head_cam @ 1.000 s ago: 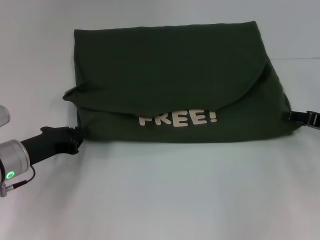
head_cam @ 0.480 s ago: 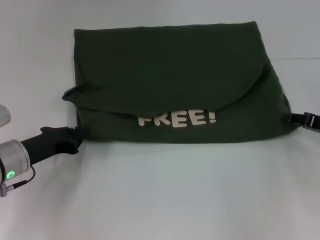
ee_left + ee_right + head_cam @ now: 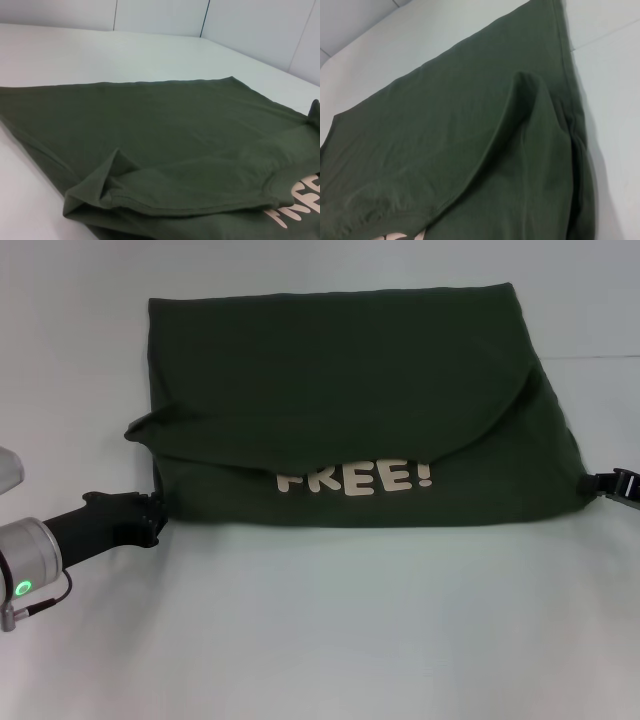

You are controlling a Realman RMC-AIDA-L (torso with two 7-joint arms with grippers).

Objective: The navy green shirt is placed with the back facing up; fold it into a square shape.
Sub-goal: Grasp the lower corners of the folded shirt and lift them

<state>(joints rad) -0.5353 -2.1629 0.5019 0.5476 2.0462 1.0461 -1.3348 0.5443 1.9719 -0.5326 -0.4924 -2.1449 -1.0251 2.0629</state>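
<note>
The navy green shirt [image 3: 340,390] lies folded on the white table [image 3: 350,630], a curved flap laid over its front half. White letters "FREE!" [image 3: 355,478] show below the flap's edge. My left gripper [image 3: 152,520] sits at the shirt's near left corner, touching the cloth edge. Over at the shirt's right edge, my right gripper [image 3: 602,483] rests low on the table beside the near right corner. The left wrist view shows the shirt [image 3: 165,150] with a small raised fold of cloth [image 3: 107,172]. The right wrist view shows the shirt [image 3: 445,140] and a raised ridge [image 3: 530,95].
Bare white tabletop surrounds the shirt, with wide room in front [image 3: 330,640]. A wall [image 3: 160,15] rises behind the table in the left wrist view.
My right gripper has slid a little to the right and is closing at the shirt's near right corner. The left arm and the shirt have stayed where they were.
</note>
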